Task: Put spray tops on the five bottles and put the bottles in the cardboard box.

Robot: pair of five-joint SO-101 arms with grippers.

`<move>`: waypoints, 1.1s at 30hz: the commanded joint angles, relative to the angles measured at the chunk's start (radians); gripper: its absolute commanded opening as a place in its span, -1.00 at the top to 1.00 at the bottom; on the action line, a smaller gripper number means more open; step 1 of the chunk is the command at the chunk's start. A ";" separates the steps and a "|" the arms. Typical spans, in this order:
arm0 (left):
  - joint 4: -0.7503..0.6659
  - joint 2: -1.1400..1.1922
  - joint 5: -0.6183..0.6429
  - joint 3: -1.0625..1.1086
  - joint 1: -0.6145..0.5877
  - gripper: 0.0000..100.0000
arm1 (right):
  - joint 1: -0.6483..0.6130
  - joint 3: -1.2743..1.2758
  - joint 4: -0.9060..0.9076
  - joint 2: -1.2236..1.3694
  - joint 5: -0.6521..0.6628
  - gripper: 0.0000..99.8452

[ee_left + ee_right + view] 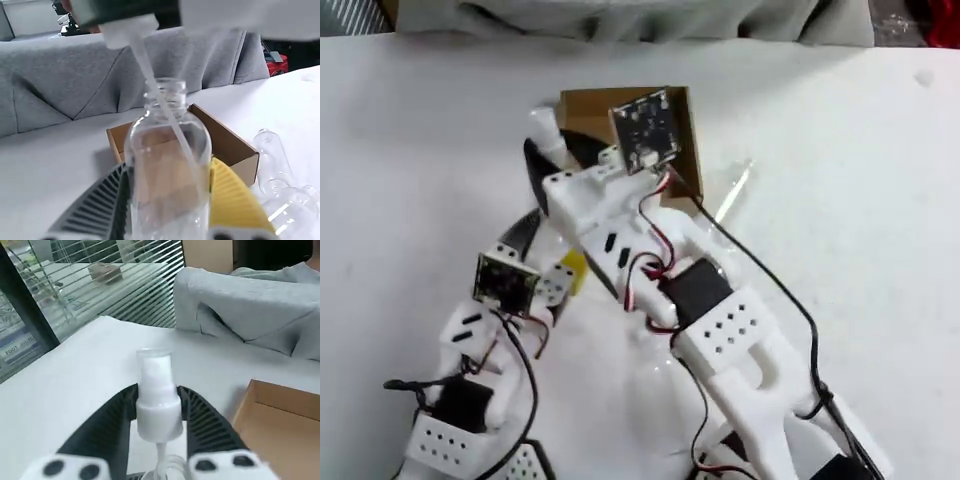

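Observation:
My left gripper is shut on a clear upright bottle, held between a grey finger and a yellow finger. A white spray top is held just above it, with my right gripper shut on it between black fingers. The top's dip tube slants down through the bottle's open neck, and the cap is still above the neck. In the high view the right gripper is at the left edge of the cardboard box, with the left gripper below it.
The open cardboard box stands right behind the held bottle. Several more clear bottles lie on the white table beside the box. A grey sofa runs along the table's far edge.

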 commanded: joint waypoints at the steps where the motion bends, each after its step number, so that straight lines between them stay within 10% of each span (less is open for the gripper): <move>1: -0.025 -0.021 0.005 -0.008 0.004 0.95 | -0.016 -0.034 0.091 -0.007 0.017 0.78; 17: -0.025 -0.021 0.005 -0.006 0.002 0.95 | 0.025 -0.460 0.527 0.004 0.080 0.60; 22: -0.025 -0.021 0.005 -0.006 0.002 0.95 | 0.134 -0.462 0.446 0.007 0.080 1.00; 33: -0.032 -0.021 0.005 0.011 0.002 0.95 | 0.136 -0.463 0.509 0.157 0.072 0.97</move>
